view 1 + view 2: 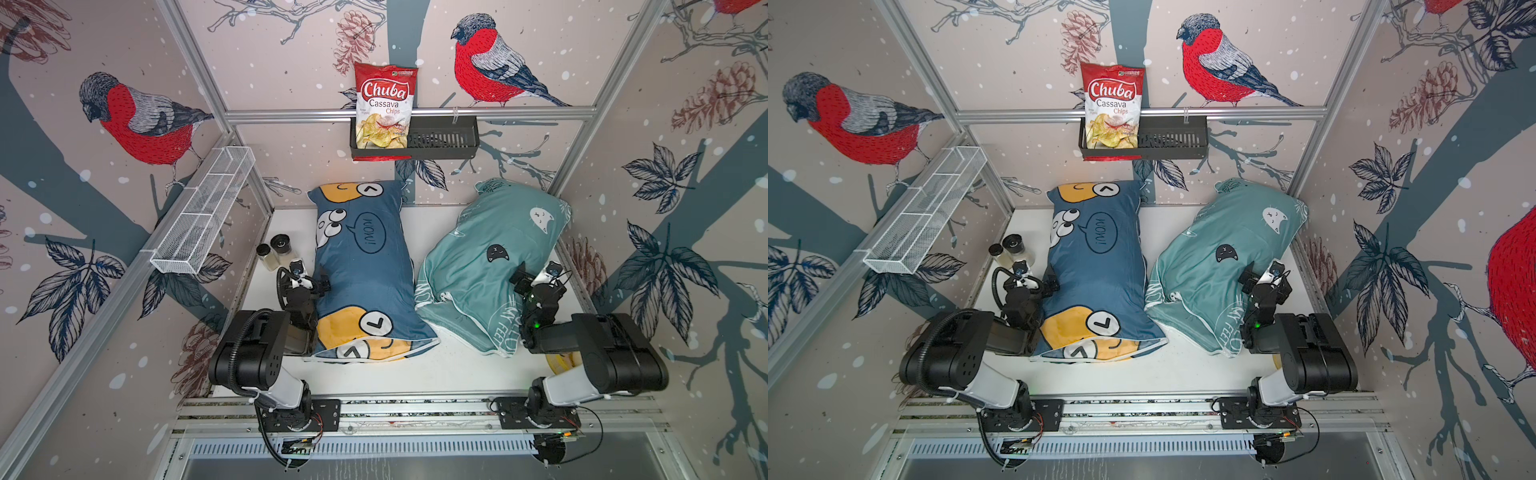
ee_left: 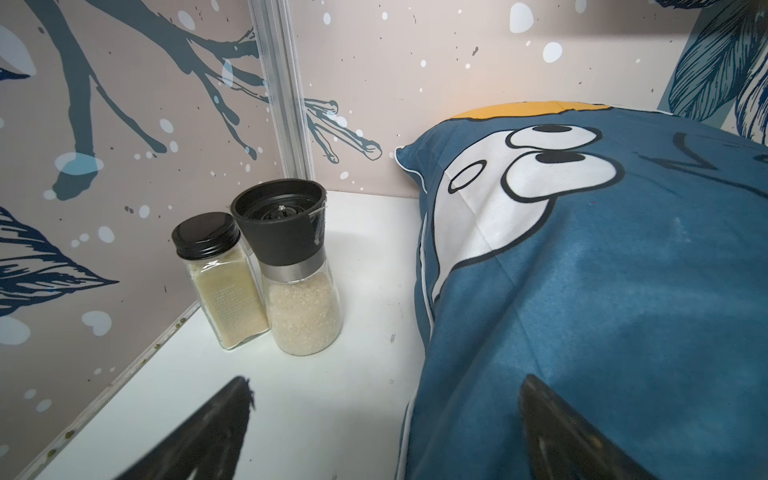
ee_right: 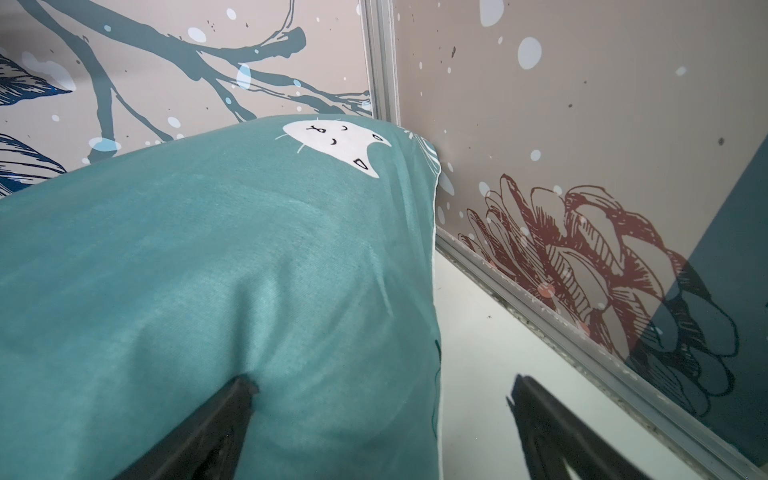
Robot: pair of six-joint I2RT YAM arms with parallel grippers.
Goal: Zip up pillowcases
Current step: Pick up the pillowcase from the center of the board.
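Observation:
Two pillowcases lie side by side on the white table. The dark blue pillowcase [image 1: 365, 266] [image 1: 1096, 270] [image 2: 602, 291] with cartoon faces gapes at its near end [image 1: 374, 351]. The teal pillowcase [image 1: 478, 266] [image 1: 1208, 266] [image 3: 208, 270] with cat faces lies at an angle to its right. My left gripper [image 1: 307, 284] [image 1: 1038, 284] [image 2: 386, 382] is open, straddling the blue one's left edge, one finger over fabric and one over table. My right gripper [image 1: 538, 280] [image 1: 1264, 282] [image 3: 382, 383] is open across the teal one's right edge, with one fingertip [image 3: 245, 386] touching the fabric.
A spice jar [image 1: 264, 255] [image 2: 220, 282] and a grinder [image 1: 280, 245] [image 2: 295, 270] stand just beyond the left gripper. A chips bag [image 1: 386, 104] sits in a black wall basket [image 1: 444, 141]. A white wire shelf [image 1: 203, 212] hangs on the left wall. Something yellow [image 1: 559, 361] lies under the right arm.

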